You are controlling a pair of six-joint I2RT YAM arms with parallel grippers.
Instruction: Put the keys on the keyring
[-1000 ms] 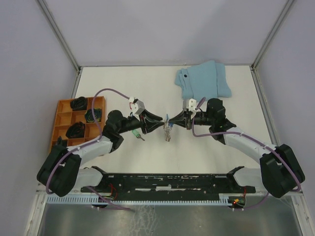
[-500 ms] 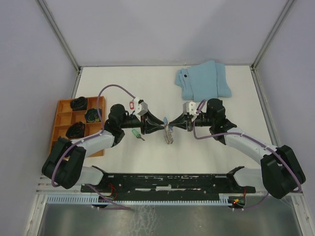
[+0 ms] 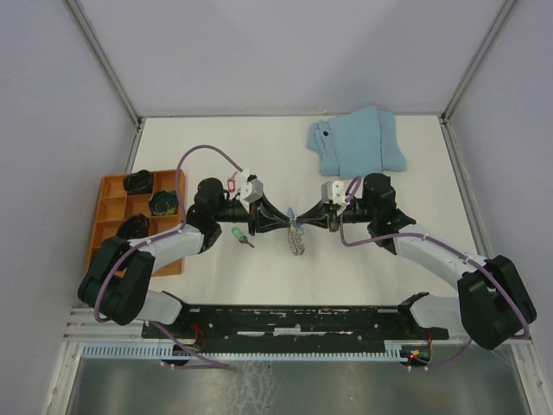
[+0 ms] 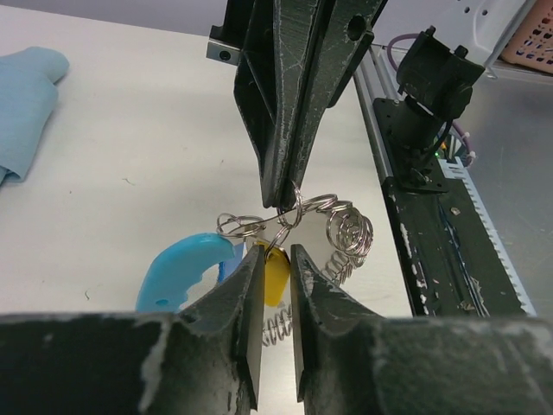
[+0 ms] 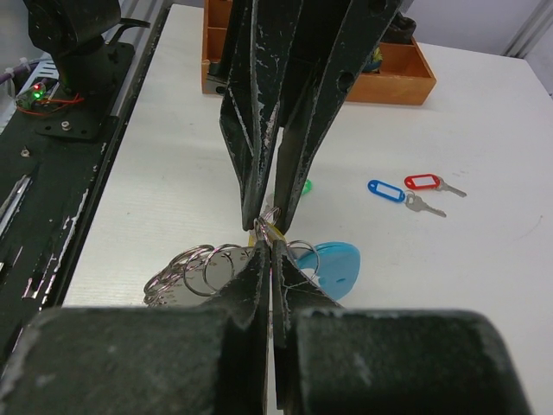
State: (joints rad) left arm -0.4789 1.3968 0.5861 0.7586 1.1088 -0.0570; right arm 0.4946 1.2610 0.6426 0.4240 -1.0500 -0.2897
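Observation:
The keyring (image 3: 296, 235), grey coiled wire with a bright blue plastic section (image 4: 183, 265), hangs between both grippers above the table. My right gripper (image 3: 305, 217) is shut on the wire near its small metal rings (image 5: 203, 266). My left gripper (image 3: 280, 219) meets it tip to tip, with its jaws closing on the ring. A green-tagged key (image 3: 240, 234) lies on the table under the left arm. A blue-tagged key (image 5: 386, 191) and a red-tagged key (image 5: 423, 182) lie beyond it.
An orange compartment tray (image 3: 111, 210) with dark items stands at the left edge. A folded light-blue cloth (image 3: 356, 141) lies at the back right. The black rail (image 3: 285, 320) with the arm bases runs along the near edge.
The left arm has turned its wrist and lowered its gripper slightly. The keyring bundle has shifted slightly. The right arm has barely moved.

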